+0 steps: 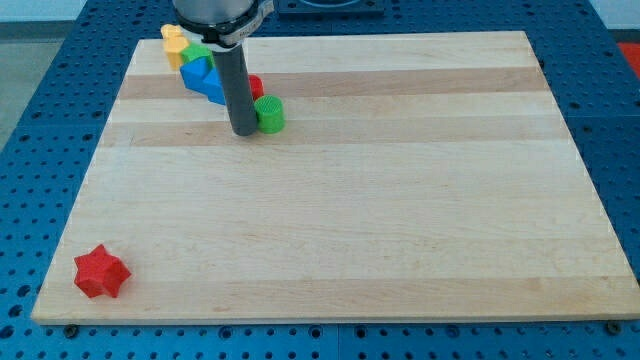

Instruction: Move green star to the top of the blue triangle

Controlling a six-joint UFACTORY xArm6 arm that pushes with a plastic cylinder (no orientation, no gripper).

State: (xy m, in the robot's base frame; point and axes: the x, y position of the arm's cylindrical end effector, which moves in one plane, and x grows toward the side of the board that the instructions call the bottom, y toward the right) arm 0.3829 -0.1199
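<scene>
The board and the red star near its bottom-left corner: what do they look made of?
The board looks like pale wood, probably glued strips: lengthwise grain and bands of lighter and darker tone, with a smooth satin surface. The red star looks like moulded plastic or painted wood; its colour is uniform and matte, with no grain visible, so I cannot tell which.

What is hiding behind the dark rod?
A red block peeks out behind the rod, beside blue blocks. Its shape is mostly covered. My tip sits left of the green block.
</scene>
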